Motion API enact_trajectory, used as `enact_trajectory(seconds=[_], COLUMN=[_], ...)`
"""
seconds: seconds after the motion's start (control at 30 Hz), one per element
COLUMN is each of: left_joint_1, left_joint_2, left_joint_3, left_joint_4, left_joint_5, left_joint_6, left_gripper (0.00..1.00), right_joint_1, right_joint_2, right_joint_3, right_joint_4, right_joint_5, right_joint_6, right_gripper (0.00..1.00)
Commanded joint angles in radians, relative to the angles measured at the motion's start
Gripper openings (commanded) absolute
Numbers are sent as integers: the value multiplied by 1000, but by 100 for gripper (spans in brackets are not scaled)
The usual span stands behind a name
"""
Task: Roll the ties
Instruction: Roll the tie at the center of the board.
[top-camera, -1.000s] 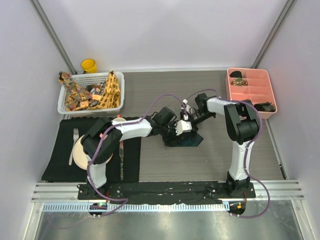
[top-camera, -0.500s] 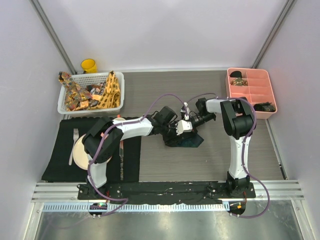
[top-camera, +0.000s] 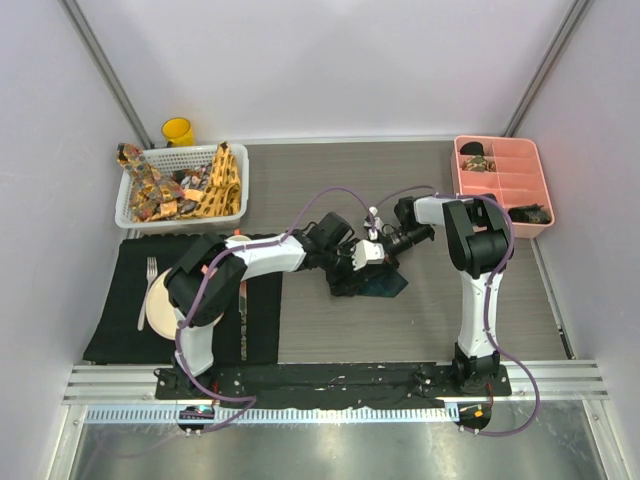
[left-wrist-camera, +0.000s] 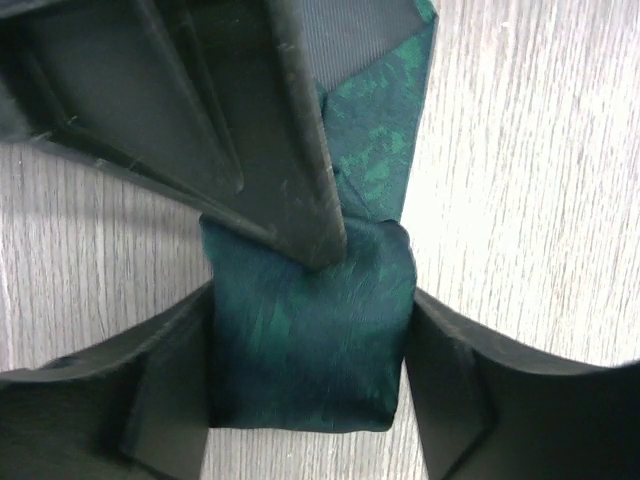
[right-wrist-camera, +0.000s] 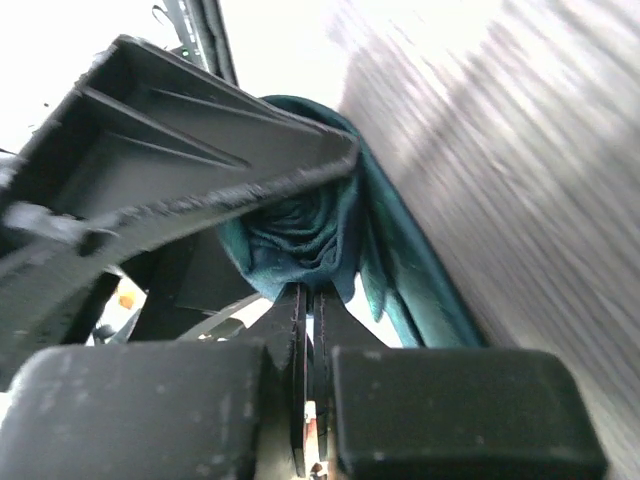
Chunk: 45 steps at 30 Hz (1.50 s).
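The dark teal tie (top-camera: 378, 284) lies mid-table, mostly wound into a roll (left-wrist-camera: 310, 350), its flat tail (left-wrist-camera: 385, 140) trailing away. My left gripper (left-wrist-camera: 312, 300) brackets the roll, one finger pressed against each side. My right gripper (right-wrist-camera: 310, 292) is shut, and its pinched tips rest against the roll's spiral end (right-wrist-camera: 300, 235). Whether fabric is caught between them is hidden. In the left wrist view the right gripper's finger (left-wrist-camera: 280, 130) lies across the top of the roll. From above, both grippers (top-camera: 362, 258) meet over the tie. Patterned ties (top-camera: 215, 185) fill a white basket (top-camera: 128, 215).
At the far right stands a pink divided tray (top-camera: 455, 170) with small dark rolls in it. A yellow cup (top-camera: 178, 131) sits behind the basket. A black placemat (top-camera: 115, 330) at the left carries a plate (top-camera: 160, 310) and a fork (top-camera: 148, 290).
The right gripper has closed from partly open to shut and shifted slightly toward the roll. The left arm has stayed at the roll.
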Motion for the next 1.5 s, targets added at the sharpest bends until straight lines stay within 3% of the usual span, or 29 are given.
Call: enact_trajectory(seconds=[0.0,0.23,0.43,0.67,0.8,0.93,1.0,1.1,1.47], left_joint_1=[22,22,22,22,22,22,23,75,60], left_joint_2=[-39,-49,-62,-185,-333,-449,-457,-406,-296], left_joint_3=[-20,0,2,-60,-126,-329,-333,-196,-252], left_joint_4=[30,99,72,72,173,488,413,143,392], left_joint_5=[-19,2,57,56,-20,-94,-133,40,79], left_joint_6=[-32,-44,51,149,82,-12,-42,-19,-173], left_gripper=[77,82,85,100,100,100,100,97,100], right_joint_1=[0,-5,-2,27,52,79,96,108,124], right_joint_2=[32,33,24,26,30,24,23,24,73], right_joint_3=[-37,-34,-18,14,48,72,83,100,172], right_joint_4=[28,51,53,33,18,7,4,1,5], right_joint_5=[247,356,437,475,486,495,498,506,521], right_joint_6=[-6,39,59,24,-24,-61,-75,-96,-98], right_gripper=[1,1,1,1,1,1,1,1,1])
